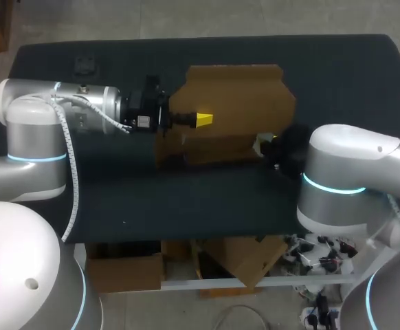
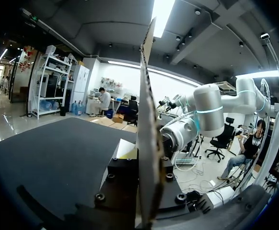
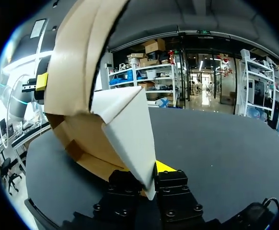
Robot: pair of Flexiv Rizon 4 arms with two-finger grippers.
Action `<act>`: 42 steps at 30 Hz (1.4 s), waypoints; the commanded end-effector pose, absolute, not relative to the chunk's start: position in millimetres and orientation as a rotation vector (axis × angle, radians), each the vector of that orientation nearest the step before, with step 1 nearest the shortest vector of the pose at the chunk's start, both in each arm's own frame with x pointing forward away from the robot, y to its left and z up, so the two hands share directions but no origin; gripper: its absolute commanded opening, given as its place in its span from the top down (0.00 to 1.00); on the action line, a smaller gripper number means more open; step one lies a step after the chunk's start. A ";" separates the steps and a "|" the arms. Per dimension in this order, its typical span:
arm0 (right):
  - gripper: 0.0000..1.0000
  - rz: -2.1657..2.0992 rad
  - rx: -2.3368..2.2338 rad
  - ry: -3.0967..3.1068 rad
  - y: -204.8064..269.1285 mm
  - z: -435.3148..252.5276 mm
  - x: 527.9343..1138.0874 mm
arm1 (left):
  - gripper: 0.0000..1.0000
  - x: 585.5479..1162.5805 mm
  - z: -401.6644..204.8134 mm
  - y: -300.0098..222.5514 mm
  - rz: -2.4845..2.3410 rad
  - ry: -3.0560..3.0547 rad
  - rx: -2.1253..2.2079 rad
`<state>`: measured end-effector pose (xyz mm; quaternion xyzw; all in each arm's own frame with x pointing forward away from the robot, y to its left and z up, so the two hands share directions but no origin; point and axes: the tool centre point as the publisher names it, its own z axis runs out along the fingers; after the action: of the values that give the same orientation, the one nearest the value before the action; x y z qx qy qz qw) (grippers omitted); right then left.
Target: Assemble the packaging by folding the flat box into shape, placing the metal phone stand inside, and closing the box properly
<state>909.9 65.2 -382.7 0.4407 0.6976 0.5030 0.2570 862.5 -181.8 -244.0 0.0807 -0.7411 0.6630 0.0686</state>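
- cardboard box (image 1: 234, 103): brown, partly folded, flaps loose and not closed; over the middle of the table (image 1: 186, 199), a little toward 12 o'clock; gripped at two places.
- left gripper (image 1: 203, 119): at the box's 9 o'clock edge, pointing toward 3 o'clock; one yellow tip on top of a brown panel, the other hidden beneath it; fingers only narrowly apart, clamped on that panel from both faces.
- same grip, left wrist view: panel seen edge-on, rising straight out from between the black finger blocks; part of one yellow tip showing just left of the panel.
- right gripper (image 1: 269, 143): at the box's 4 o'clock corner; largely hidden under its own wrist in the head view, only a speck of yellow showing.
- same grip, right wrist view: white flap (image 3: 130, 129) of the box pinched between the two fingers, almost fully closed on it; one yellow tip just beside the flap; brown walls curving up ahead of the fingers.
- left arm (image 1: 83, 110): entering from 9 o'clock, wrist level with the box.
- right arm (image 1: 344, 172): entering from 4 o'clock, elbow over the table's near edge.
- small dark object (image 1: 86, 64): on the table toward 10 o'clock, well apart from the box; too small to identify.
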 end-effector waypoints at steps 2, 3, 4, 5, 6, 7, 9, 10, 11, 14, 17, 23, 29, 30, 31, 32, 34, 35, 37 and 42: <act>0.96 1.364 1.194 1.862 71.2 -386.3 906.0 | 1.00 863.4 -247.9 -182.9 1.998 -2.231 0.242; 0.96 1.364 1.193 1.861 71.3 -385.6 906.1 | 1.00 863.4 -247.9 -182.9 1.998 -2.231 0.242; 0.95 1.364 1.192 1.861 71.3 -385.1 906.1 | 1.00 863.4 -247.9 -182.9 1.998 -2.231 0.242; 0.94 1.362 1.190 1.860 71.6 -384.1 906.0 | 1.00 863.4 -247.9 -182.9 1.998 -2.231 0.242; 0.95 1.361 1.189 1.860 72.0 -383.3 905.8 | 1.00 863.4 -247.9 -182.9 1.998 -2.231 0.242; 0.96 1.358 1.189 1.860 72.4 -382.8 905.6 | 1.00 863.4 -247.9 -182.9 1.998 -2.231 0.242; 0.96 1.352 1.189 1.862 73.1 -381.8 905.0 | 1.00 863.4 -247.9 -182.9 1.998 -2.231 0.242; 0.98 1.347 1.194 1.862 73.2 -381.1 904.7 | 1.00 863.4 -247.9 -182.9 1.998 -2.231 0.242; 1.00 1.346 1.196 1.862 73.0 -380.2 904.4 | 1.00 863.4 -247.9 -182.9 1.998 -2.231 0.242; 1.00 1.336 1.212 1.861 72.5 -377.7 903.8 | 1.00 863.4 -247.9 -182.9 1.998 -2.231 0.242; 1.00 1.332 1.220 1.861 72.4 -374.2 903.2 | 1.00 863.4 -247.9 -182.9 1.998 -2.231 0.242; 1.00 1.332 1.235 1.870 72.6 -366.6 902.5 | 0.82 864.5 -240.7 -182.4 2.002 -2.264 0.215; 1.00 1.333 1.244 1.877 72.6 -358.3 902.5 | 0.00 865.2 -229.5 -181.7 2.004 -2.329 0.169; 1.00 1.334 1.245 1.878 72.2 -357.1 902.6 | 0.00 865.2 -227.8 -181.6 2.005 -2.339 0.162; 1.00 1.342 1.251 1.885 71.9 -356.1 902.8 | 0.00 865.3 -226.2 -181.5 2.010 -2.340 0.154; 1.00 1.345 1.253 1.889 71.6 -355.2 903.1 | 0.00 865.4 -224.5 -181.2 2.011 -2.348 0.142; 1.00 1.346 1.268 1.906 71.3 -353.4 903.6 | 0.00 865.4 -221.9 -180.9 2.010 -2.370 0.123; 1.00 1.348 1.275 1.916 71.3 -352.7 904.1 | 0.00 865.3 -220.9 -180.6 2.008 -2.380 0.119; 1.00 1.338 1.290 1.926 71.2 -351.5 904.7 | 0.00 865.0 -219.0 -180.0 2.001 -2.401 0.101; 1.00 1.310 1.349 1.972 70.1 -348.4 906.5 | 0.00 862.5 -215.2 -177.0 1.995 -2.438 0.055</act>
<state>901.3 71.4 -357.9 0.4753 0.6882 0.4983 0.2283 866.3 -180.1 -219.3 0.0172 -0.7711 0.6365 -0.0022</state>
